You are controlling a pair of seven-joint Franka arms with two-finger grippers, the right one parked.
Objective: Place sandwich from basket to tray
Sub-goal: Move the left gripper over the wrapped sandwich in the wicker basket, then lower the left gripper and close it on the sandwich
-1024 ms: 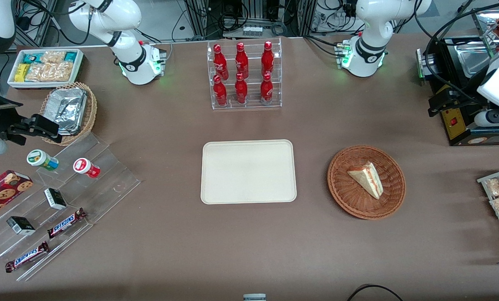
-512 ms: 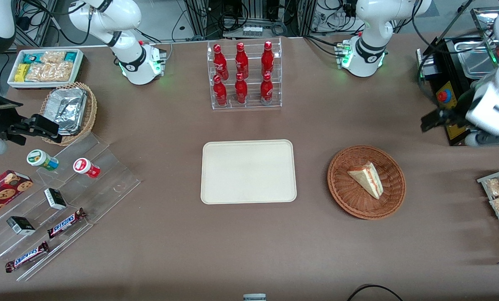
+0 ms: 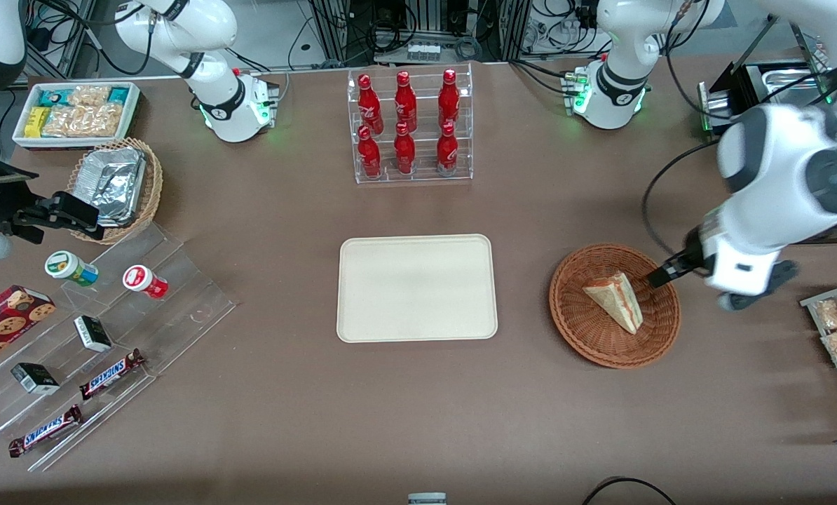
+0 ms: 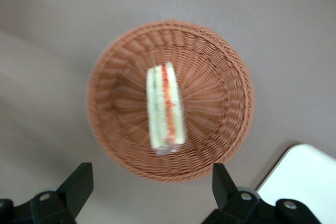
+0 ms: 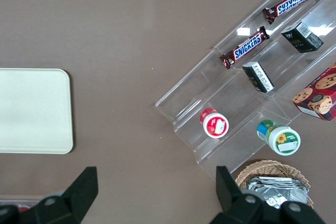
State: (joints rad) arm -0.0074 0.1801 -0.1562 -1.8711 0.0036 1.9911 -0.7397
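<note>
hovering above the basket (image 4: 170,100), the gripper (image 4: 149,190) is spread wide and empty. centre it over the sandwich (image 4: 165,107), then descend so the fingers (image 4: 79,182) straddle the bread faces, closing gently.

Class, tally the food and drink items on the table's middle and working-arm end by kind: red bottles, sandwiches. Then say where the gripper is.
Red bottles: 6
Sandwich, in the basket: 1
Total: 7
The gripper hangs open above the basket.
</note>
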